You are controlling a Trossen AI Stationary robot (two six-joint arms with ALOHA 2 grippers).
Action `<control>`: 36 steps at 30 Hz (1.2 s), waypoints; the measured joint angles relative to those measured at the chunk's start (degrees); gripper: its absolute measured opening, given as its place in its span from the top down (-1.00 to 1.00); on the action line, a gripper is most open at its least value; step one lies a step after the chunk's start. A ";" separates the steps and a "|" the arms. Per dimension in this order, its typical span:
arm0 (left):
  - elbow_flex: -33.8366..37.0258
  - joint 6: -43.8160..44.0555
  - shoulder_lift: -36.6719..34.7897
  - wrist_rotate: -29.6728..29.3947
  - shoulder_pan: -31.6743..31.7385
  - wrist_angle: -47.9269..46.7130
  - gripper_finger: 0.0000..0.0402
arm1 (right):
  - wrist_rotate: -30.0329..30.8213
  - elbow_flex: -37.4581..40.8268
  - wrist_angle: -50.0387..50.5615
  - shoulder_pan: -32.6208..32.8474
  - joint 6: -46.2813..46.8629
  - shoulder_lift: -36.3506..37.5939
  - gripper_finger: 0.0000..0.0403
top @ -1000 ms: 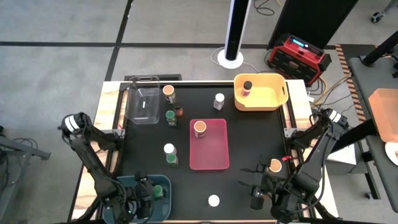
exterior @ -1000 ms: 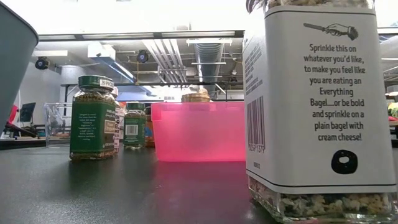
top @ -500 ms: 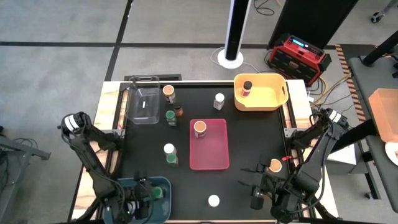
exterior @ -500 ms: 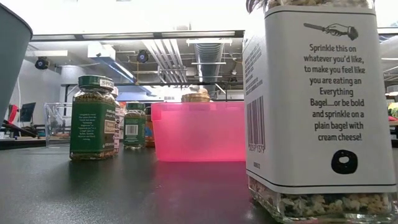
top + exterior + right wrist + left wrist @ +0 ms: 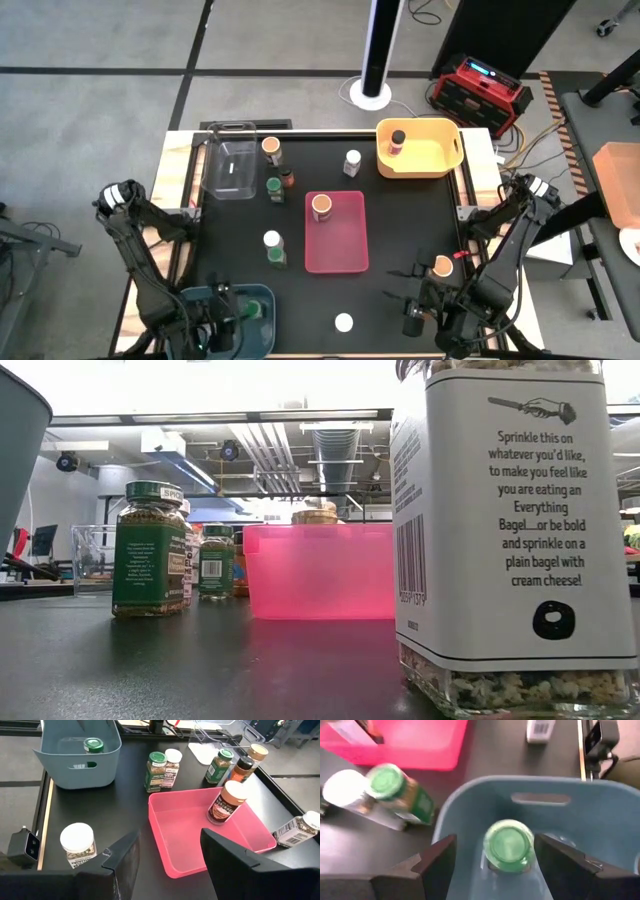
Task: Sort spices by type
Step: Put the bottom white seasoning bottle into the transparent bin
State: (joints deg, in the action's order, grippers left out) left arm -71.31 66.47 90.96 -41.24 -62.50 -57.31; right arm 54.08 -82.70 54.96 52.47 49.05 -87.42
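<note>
Near left, left gripper (image 5: 495,846) hung inside blue bin (image 5: 600,795), jaws open, 1 finger on each side of green-lid jar (image 5: 508,845) standing upright in that bin, small gaps showing on both sides, not clamped. Near centre, white-lid jar (image 5: 344,322) stood alone on the black table (image 5: 400,220). Near right, right gripper (image 5: 170,845) hovered low above the table, jaws open with nothing between them. Just beyond the right arm, orange-lid jar (image 5: 441,266) stood on the table near the right edge. Mid table, pink bin (image 5: 340,248) held 1 tan-lid jar (image 5: 321,206) at its far end, upright in the high view, looking tilted from the right wrist. Left of the pink bin, 2 jars stood touching or nearly so: green-lid second jar (image 5: 276,256) nearer, white-lid second jar (image 5: 271,239) just behind. Farther, left of centre, green-lid third jar (image 5: 274,186) and dark-lid jar (image 5: 287,178) stood side by side, with orange-lid second jar (image 5: 271,148) just beyond, beside clear bin (image 5: 225,182) at far left. White-lid third jar (image 5: 352,160) stood alone far centre. Far right, yellow bin (image 5: 435,158) held 1 black-lid jar (image 5: 397,138).
</note>
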 joint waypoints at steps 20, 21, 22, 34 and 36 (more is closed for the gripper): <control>1.52 -39.70 -8.54 -18.00 10.69 5.65 -0.24 | -4.73 -0.13 -9.87 -15.87 -22.32 0.30 0.01; 3.70 -42.43 -10.44 -16.65 11.38 9.09 -0.24 | -5.37 -0.15 -10.24 -16.86 -23.56 0.33 0.01; 6.19 -45.83 -12.62 -15.11 12.16 13.42 -0.24 | -6.14 -0.17 -10.59 -17.83 -24.64 0.33 0.01; 27.53 -63.45 -34.84 -1.31 22.07 44.31 -0.24 | -11.62 -0.17 -12.48 -22.25 -28.99 0.33 0.01; 27.90 -61.90 -36.14 -1.33 22.53 44.35 -0.24 | -13.20 -0.17 -12.48 -21.70 -27.17 0.33 0.01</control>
State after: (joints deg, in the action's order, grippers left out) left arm -43.41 4.56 54.82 -42.57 -39.97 -12.95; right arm 40.87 -82.87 42.48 30.77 21.88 -87.09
